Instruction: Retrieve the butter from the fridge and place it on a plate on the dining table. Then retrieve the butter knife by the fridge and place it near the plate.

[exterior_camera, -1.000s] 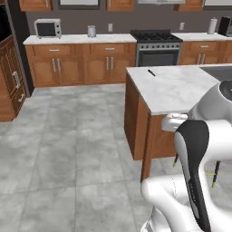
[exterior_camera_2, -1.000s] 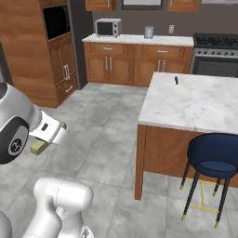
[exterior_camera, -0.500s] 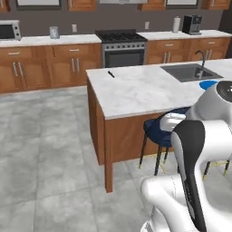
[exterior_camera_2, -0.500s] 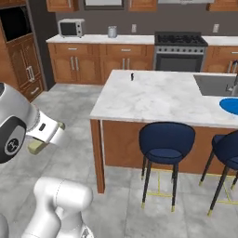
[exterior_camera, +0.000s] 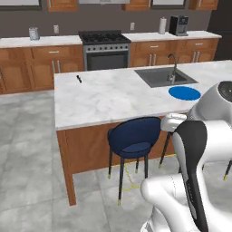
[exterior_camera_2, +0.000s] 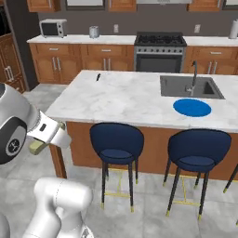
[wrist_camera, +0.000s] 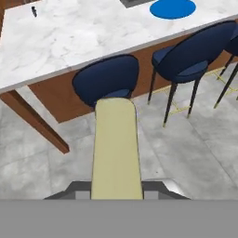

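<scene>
My gripper (wrist_camera: 116,189) is shut on the butter (wrist_camera: 116,148), a pale yellow stick that juts forward from between the fingers. From the right base view the butter (exterior_camera_2: 36,147) hangs low at the left, short of the dining table (exterior_camera_2: 125,95). The blue plate (exterior_camera_2: 192,107) (exterior_camera: 184,93) (wrist_camera: 173,8) lies flat on the marble beside the sink. The small black butter knife (exterior_camera: 79,79) (exterior_camera_2: 98,76) (wrist_camera: 34,10) rests near the table's far left corner. The fridge is out of view.
Dark blue stools (exterior_camera_2: 116,139) (exterior_camera_2: 199,148) stand along the near side of the island, between me and its top. An inset sink (exterior_camera_2: 189,86) with a faucet sits behind the plate. A stove (exterior_camera: 104,47) and wood cabinets line the back wall.
The whole scene has shifted left as the base moved, so the island with plate and sink now stands in front. The butter stays in the shut gripper.
</scene>
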Robot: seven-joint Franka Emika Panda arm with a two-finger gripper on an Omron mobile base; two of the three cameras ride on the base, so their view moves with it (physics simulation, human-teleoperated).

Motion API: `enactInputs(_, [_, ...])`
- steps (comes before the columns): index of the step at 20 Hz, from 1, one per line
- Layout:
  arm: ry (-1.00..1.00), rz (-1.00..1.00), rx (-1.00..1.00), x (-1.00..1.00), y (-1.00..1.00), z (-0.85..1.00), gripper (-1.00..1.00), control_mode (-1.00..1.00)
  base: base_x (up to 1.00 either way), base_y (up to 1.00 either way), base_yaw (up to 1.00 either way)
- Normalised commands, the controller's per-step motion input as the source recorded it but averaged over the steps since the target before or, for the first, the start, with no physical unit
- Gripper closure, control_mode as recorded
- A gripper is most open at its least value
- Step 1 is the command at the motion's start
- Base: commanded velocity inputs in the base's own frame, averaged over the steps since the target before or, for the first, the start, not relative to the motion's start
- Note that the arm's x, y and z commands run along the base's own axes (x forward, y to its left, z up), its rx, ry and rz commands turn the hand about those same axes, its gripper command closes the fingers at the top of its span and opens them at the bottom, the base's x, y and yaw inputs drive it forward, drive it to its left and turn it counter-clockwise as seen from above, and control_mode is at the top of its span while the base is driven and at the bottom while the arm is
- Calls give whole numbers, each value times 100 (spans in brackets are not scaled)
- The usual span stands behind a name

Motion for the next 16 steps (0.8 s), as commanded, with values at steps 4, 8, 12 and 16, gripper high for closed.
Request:
enactInputs(4, [0, 0, 0, 0, 0, 0, 100, 100, 51, -100, 7])
enactInputs(8, [0, 0, 0, 0, 0, 0, 100, 100, 46, -100, 6])
enactInputs(12, [0, 0, 0, 0, 0, 0, 100, 100, 48, -100, 7])
enactInputs(16, [0, 0, 0, 0, 0, 0, 100, 100, 55, -100, 17])
